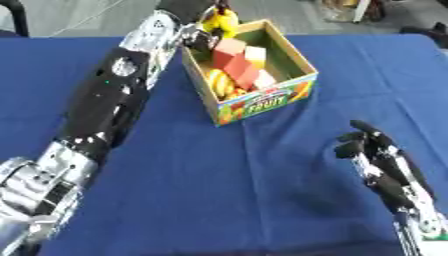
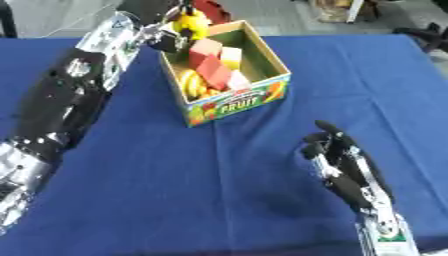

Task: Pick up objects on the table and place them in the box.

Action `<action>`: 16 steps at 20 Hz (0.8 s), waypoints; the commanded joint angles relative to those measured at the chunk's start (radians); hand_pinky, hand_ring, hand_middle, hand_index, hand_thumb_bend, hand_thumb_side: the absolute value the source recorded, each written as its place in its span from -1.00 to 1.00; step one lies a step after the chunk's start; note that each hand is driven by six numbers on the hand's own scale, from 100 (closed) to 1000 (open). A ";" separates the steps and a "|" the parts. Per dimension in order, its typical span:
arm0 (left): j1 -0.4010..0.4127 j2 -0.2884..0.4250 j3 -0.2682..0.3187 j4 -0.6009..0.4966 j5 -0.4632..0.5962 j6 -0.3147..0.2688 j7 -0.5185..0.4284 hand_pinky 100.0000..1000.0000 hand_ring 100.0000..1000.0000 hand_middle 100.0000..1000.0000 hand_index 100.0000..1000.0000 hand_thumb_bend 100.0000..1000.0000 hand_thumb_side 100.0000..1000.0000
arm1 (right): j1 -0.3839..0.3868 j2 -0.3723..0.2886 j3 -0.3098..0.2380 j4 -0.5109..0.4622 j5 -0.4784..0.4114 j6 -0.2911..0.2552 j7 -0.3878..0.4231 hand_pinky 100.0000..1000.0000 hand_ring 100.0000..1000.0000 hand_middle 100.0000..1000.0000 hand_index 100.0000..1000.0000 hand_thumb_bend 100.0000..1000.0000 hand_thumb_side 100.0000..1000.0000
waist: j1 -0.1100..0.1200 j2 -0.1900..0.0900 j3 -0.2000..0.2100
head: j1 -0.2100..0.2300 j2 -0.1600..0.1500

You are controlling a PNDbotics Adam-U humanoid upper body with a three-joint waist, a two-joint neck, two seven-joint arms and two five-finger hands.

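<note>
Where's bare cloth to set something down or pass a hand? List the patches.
Free: the blue cloth between the box and the right hand, and the stretch right of the box. Crowded: inside the box, full of blocks, and its far left corner, where the left hand holds a yellow toy.

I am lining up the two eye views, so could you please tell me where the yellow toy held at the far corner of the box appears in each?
Left eye view: the yellow toy sits at top centre, over the box's far left corner, in the left hand.
Right eye view: the same toy sits at the top, further left of centre.
Shared landmark: the FRUIT label on the box's near wall.
</note>
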 commanded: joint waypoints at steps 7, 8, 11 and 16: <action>0.003 -0.053 -0.014 0.049 -0.035 -0.034 -0.006 0.31 0.02 0.04 0.68 -0.52 -0.84 | -0.014 0.001 0.004 -0.012 -0.003 -0.002 0.007 0.22 0.19 0.23 0.77 -1.00 -0.33 | -0.017 -0.007 -0.013 | 0.009 -0.007; 0.003 -0.052 -0.013 0.046 -0.040 -0.031 -0.006 0.34 0.06 0.11 0.77 -0.43 -0.83 | -0.013 0.001 0.005 -0.012 -0.003 -0.002 0.007 0.22 0.19 0.23 0.77 -1.00 -0.33 | -0.017 -0.007 -0.013 | 0.009 -0.007; 0.001 -0.042 -0.002 0.029 -0.030 -0.023 -0.006 0.40 0.17 0.30 0.88 -0.39 -0.83 | -0.014 0.000 0.003 -0.012 -0.002 -0.002 0.006 0.22 0.19 0.23 0.77 -1.00 -0.33 | -0.016 -0.008 -0.010 | 0.008 -0.008; -0.010 -0.003 0.013 -0.039 0.050 0.000 -0.003 0.43 0.24 0.46 0.93 -0.45 -0.65 | -0.014 -0.003 0.002 -0.011 -0.001 -0.001 0.005 0.22 0.19 0.23 0.77 -1.00 -0.33 | -0.012 -0.010 0.001 | 0.004 -0.009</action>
